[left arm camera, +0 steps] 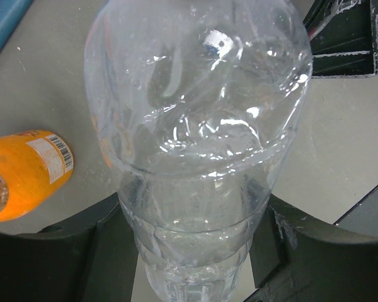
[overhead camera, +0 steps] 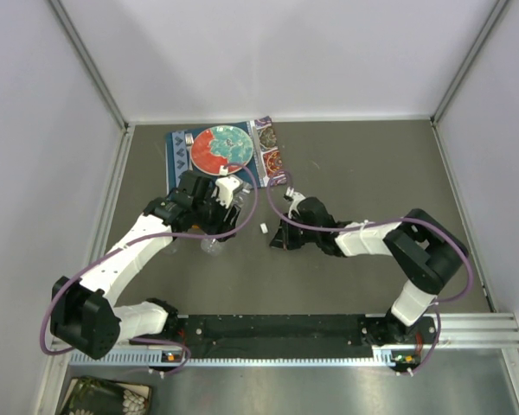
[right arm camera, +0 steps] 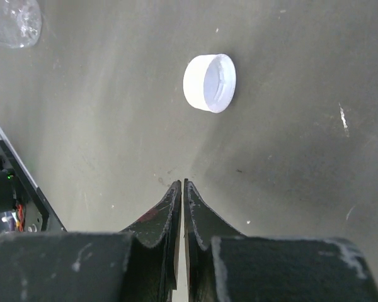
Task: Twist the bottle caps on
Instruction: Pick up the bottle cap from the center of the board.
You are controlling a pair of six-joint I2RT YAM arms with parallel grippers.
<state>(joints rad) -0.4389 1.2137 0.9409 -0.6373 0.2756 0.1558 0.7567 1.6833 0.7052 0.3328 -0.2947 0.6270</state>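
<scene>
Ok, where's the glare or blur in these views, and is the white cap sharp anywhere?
Left wrist view: the clear bottle fills the frame, bright glints across its crinkled plastic, and the orange bottle is cropped at the edge. Right wrist view: the white cap is sharp and free of glare. Top view: even light, but that cap is tiny.

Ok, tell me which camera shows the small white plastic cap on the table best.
Right wrist: the small white plastic cap lies large, open side visible. Top external shows it only as a speck; left wrist doesn't clearly show it.
</scene>
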